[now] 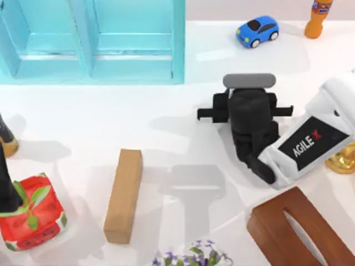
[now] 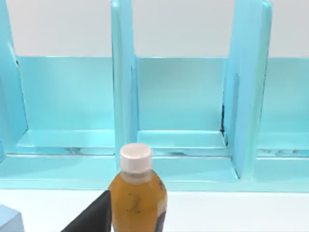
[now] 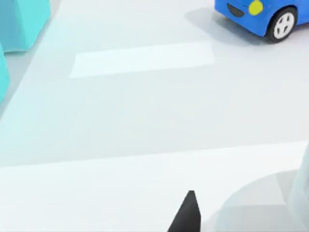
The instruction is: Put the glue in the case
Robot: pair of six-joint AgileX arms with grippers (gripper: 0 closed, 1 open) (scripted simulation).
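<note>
Reach decides it: our right gripper (image 1: 245, 112), jaws spread, hangs mid-frame just lower right of the big turquoise shelf-like case (image 1: 94, 41), nearer it than our left arm (image 1: 5, 183) parked at the left edge, while the glue's place we cannot tell.

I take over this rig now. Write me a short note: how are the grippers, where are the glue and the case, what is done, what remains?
Right gripper: over the table right of centre, near the blue toy car; state unclear.
Left arm: parked at the table's left edge; state unclear.
Case: at the table's far left.
Glue: its place cannot be told; it is not in the compartments seen from the left wrist.
Done: nothing certain.
Left: find the glue, grasp it, put it in the case.
</note>
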